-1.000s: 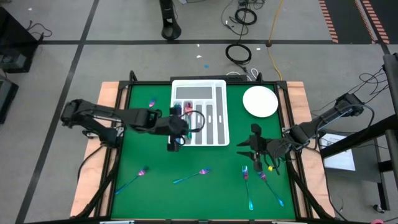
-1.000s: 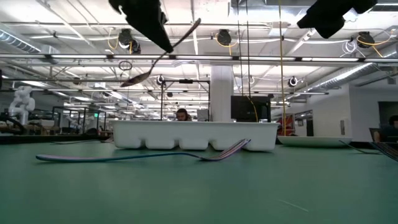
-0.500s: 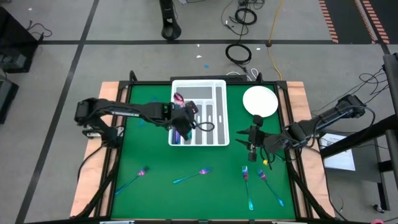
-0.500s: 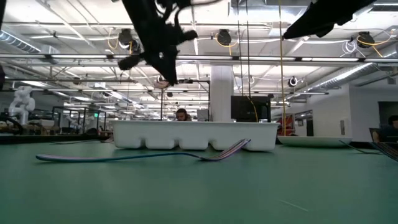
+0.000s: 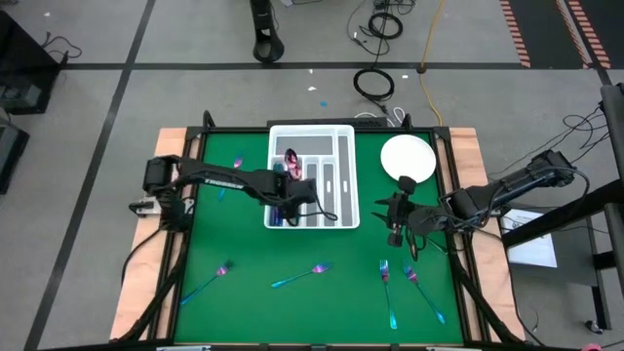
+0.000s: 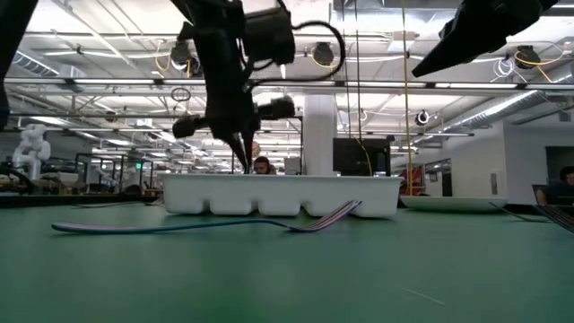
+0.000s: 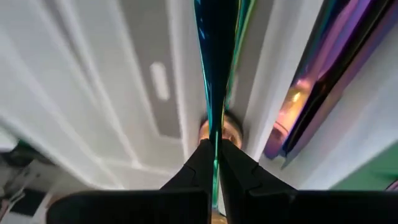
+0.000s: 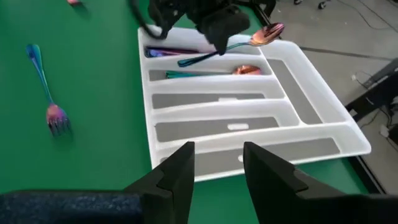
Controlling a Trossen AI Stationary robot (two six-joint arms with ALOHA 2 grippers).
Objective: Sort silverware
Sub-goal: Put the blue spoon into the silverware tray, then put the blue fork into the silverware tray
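The white compartmented tray point(image 5: 314, 190) sits at the far middle of the green counter point(image 5: 253, 253), with the round white plate point(image 5: 408, 159) just beside it toward the right arm's side, bare of cutlery. In the right wrist view the tray point(image 8: 249, 118) shows several long slots: the outermost slot on the left arm's side holds a purple-blue piece point(image 8: 163, 52), the next slot holds a teal-handled spoon point(image 8: 211, 72) with a coppery bowl, and the remaining long slots show only their grey liners. The left tool point(image 5: 289, 185) hangs over those filled slots, clenched on the handle of a spoon point(image 8: 245, 42) whose pink-gold bowl points toward the tray's far end; the spoon is tilted and above the slots, not lying in them. In the left wrist view the dark fingers point(image 7: 198, 165) pinch the thin teal handle point(image 7: 216, 74) edge-on, with an iridescent purple piece point(image 7: 329, 81) lying in a neighbouring slot. From table height the left tool point(image 6: 240, 144) reaches down just above the tray's rim point(image 6: 282, 193). The right tool point(image 5: 395, 219) hovers near the tray's corner below the plate, its fingers point(image 8: 177, 171) spread apart and gripping nothing. The rest of the silverware lies loose on the counter: a fork point(image 5: 209, 280) near the left front, a fork point(image 5: 302, 275) in the middle front, a small piece point(image 5: 238, 162) beside the tray, and a few pieces point(image 5: 402, 288) clustered at the right front.
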